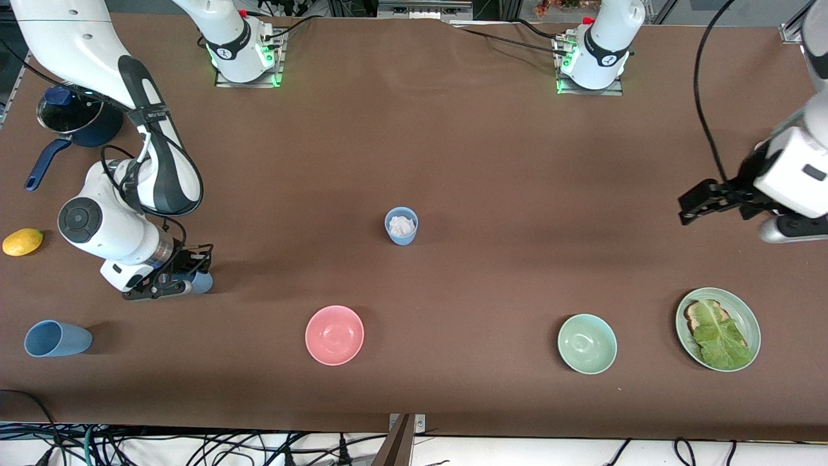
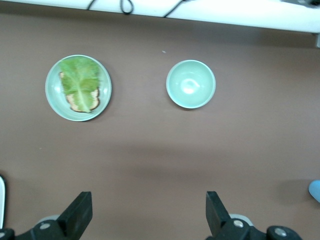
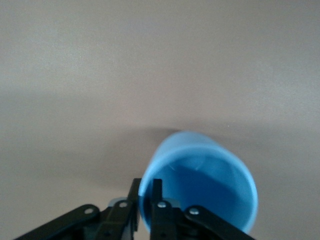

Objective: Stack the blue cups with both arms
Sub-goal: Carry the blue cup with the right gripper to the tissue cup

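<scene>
Pickup step: right gripper (image 1: 169, 279) had pinched the rim of a blue cup (image 1: 200, 282) on the tabletop (image 1: 491, 168) at the right arm's end. Left gripper (image 1: 697, 206) waited, wide open, over the tabletop nr the lettuce plate (image 1: 750, 317). Next probably: lift w/o slip, carry to the upright blue cup w/ paper (image 1: 401, 226) mid-table.

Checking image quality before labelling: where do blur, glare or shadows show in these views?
Front view: sharp; green lights glow at both arm bases, and the upright blue cup casts a soft shadow. Right wrist view: the cup pinched at its rim by the right end effector looks soft, too close. Left wrist view: glare inside the mint-green bowl.
</scene>
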Robot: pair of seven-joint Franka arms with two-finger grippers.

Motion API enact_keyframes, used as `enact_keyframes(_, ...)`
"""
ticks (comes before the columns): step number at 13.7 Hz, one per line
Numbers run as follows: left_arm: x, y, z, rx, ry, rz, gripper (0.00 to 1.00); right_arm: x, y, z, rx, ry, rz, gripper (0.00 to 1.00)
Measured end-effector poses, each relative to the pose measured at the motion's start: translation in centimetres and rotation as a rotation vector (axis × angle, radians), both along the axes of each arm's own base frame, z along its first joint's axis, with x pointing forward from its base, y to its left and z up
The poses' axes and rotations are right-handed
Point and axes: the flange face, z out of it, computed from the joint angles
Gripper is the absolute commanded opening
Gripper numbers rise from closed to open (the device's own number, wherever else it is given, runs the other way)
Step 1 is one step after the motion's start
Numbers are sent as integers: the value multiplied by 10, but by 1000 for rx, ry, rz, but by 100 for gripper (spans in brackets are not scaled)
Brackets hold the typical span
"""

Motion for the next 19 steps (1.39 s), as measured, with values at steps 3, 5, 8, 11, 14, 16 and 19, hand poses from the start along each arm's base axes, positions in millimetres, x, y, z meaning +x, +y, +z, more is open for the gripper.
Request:
enact_keyframes(3,-2,34,6,6,-3,-24,100,1,-1,2,-5,-6,7,0)
enact_keyframes(5,-3,58,8,19,2,-86,100,2,0,2,-5,-6,13,0)
enact_keyframes(8,-9,77,15,31,6,-107,100,7,6,12,-3,-15,23,0)
enact_keyframes(11,-20,76,23,30,20,-109,100,17,18,36,-1,13,41,0)
enact_keyframes(14,-30,83,28,29,44,-96,100,25,36,67,-3,51,65,0)
enact_keyframes(16,-37,86,28,14,71,-89,100,27,46,89,-6,90,72,0)
enact_keyframes(19,-48,78,34,4,98,-102,100,24,79,129,-20,156,44,0)
